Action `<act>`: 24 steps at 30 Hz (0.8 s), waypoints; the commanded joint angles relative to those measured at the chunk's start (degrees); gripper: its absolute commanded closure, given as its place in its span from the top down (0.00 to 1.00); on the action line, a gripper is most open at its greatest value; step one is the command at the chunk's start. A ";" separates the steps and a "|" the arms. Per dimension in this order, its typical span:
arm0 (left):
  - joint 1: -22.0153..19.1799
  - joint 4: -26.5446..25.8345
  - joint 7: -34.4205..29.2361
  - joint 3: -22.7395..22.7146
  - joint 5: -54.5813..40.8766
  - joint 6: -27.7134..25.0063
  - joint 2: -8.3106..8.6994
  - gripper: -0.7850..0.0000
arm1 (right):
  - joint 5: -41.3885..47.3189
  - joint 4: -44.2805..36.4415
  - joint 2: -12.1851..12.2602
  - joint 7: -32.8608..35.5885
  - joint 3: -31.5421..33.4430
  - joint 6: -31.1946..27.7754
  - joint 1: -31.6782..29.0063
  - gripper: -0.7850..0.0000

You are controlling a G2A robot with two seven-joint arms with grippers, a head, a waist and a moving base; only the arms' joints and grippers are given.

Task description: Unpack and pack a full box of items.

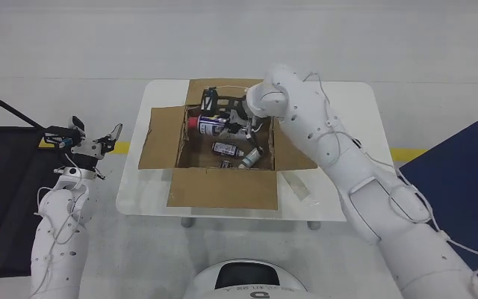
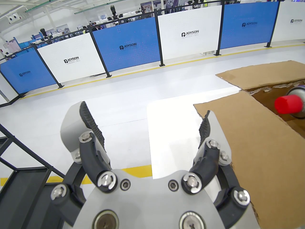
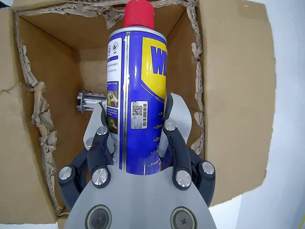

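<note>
1. The right gripper (image 3: 135, 106) pinches a blue and yellow spray can (image 3: 138, 72) around the lower half of its body. One finger presses on each side, and the can's base sits back between the finger roots.
2. The can runs straight out past the fingertips and ends in a red cap (image 3: 139, 13). The cap points toward one wall of the open cardboard box (image 3: 226, 72).
3. From above, the right gripper (image 1: 224, 112) holds the spray can (image 1: 209, 125) on its side within the box's open top. The four flaps of the box (image 1: 220, 188) are folded outward on a white table (image 1: 336, 105).
4. Just beyond the tip of one right finger, deeper in the box, lies a silver toothed metal part (image 3: 89, 101). Torn brown paper lines the box rim around the fingers.
5. In the top view, two small bottles (image 1: 226, 149) (image 1: 250, 158) lie on the box floor, beside the gripped can.
6. The left gripper (image 2: 145, 115) is spread wide with nothing between its fingers.
7. Beyond the left fingertips are the table corner (image 2: 166, 110) and the pale floor. A flap of the box (image 2: 250, 144) lies next to one finger, and past that finger the can's red cap (image 2: 288, 104) shows over the box opening.
8. From above, the left gripper (image 1: 95, 128) sits off the table, well apart from the box.
</note>
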 commanded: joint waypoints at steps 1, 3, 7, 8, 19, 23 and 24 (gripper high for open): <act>0.00 0.00 0.00 0.00 0.00 0.00 0.00 1.00 | -1.03 -8.93 2.24 2.42 3.51 2.13 -4.52 0.00; 0.00 0.00 0.00 0.00 0.00 0.00 0.00 1.00 | -1.64 -16.72 4.45 3.76 6.72 3.47 -8.94 0.00; 0.00 0.00 0.00 0.00 0.00 0.00 0.00 1.00 | -2.17 -29.77 8.45 4.33 13.65 4.04 -16.97 0.00; 0.00 0.00 0.00 0.00 0.00 0.00 0.00 1.00 | -2.16 -32.50 9.30 4.14 15.80 3.85 -18.89 0.00; 0.00 0.00 0.00 0.00 0.00 0.00 0.00 1.00 | -1.12 -47.11 14.00 -17.15 43.78 2.68 -40.26 0.00; 0.00 0.00 0.00 0.00 0.00 0.00 0.00 1.00 | -0.57 -43.80 14.57 -26.15 49.50 1.42 -43.88 0.00; 0.00 0.00 0.00 0.00 0.00 0.00 0.00 1.00 | -0.07 -42.94 14.67 -27.46 50.10 0.95 -44.48 0.00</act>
